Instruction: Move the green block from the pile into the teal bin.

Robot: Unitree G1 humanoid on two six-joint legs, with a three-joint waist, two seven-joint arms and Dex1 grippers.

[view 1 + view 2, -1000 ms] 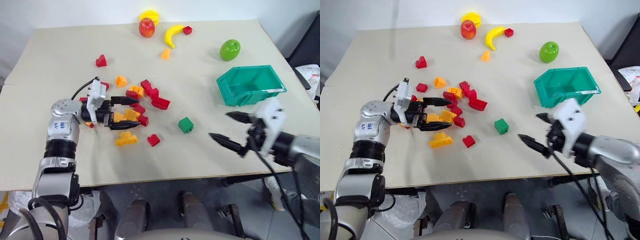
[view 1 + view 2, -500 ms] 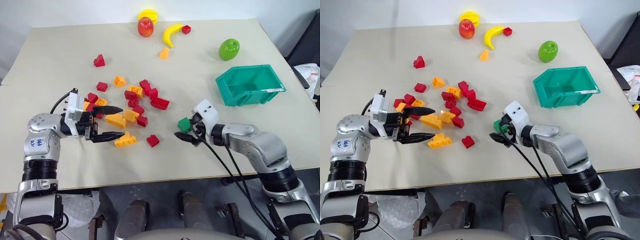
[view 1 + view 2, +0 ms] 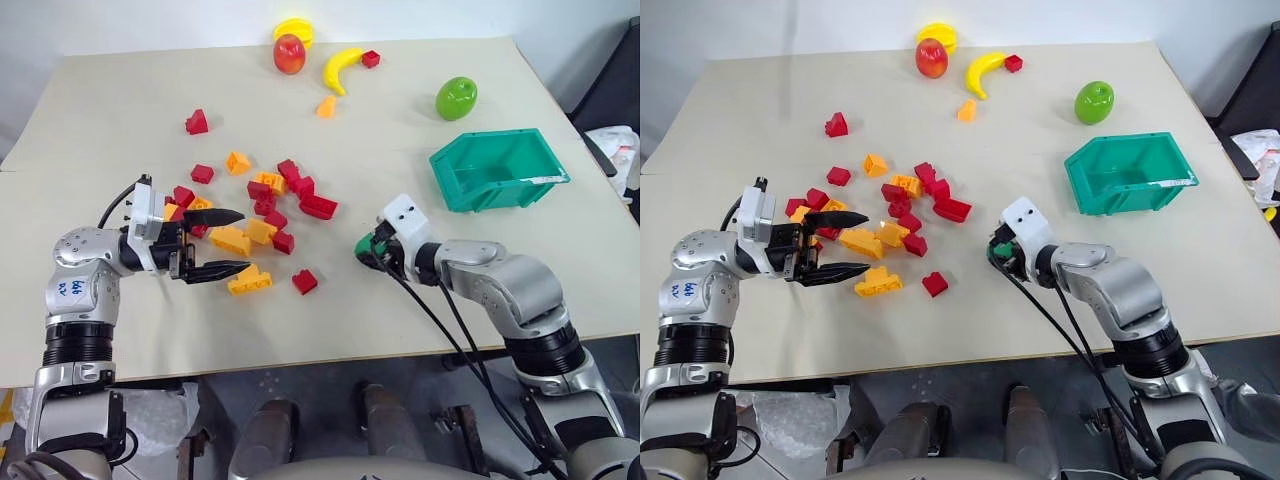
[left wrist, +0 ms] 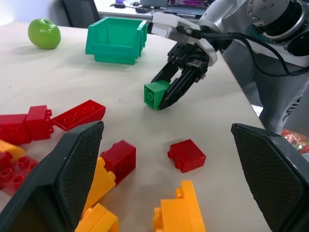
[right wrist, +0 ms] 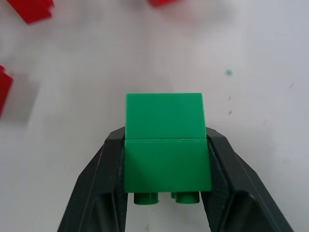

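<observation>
Between the right tool's point(image 3: 372, 250) fingers sits the green block point(image 4: 155, 94), clamped while resting on the surface, apart from the pile point(image 3: 262, 215). Left tool point(image 3: 212, 244) hovers open. Next: lift and carry to the teal bin point(image 3: 500, 170) beyond.

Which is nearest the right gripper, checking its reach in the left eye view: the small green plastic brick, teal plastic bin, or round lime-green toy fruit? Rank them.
1. Small green plastic brick, clamped in the right gripper.
2. Teal plastic bin, beyond it on the table's right.
3. Round lime-green toy fruit, farther back.
</observation>
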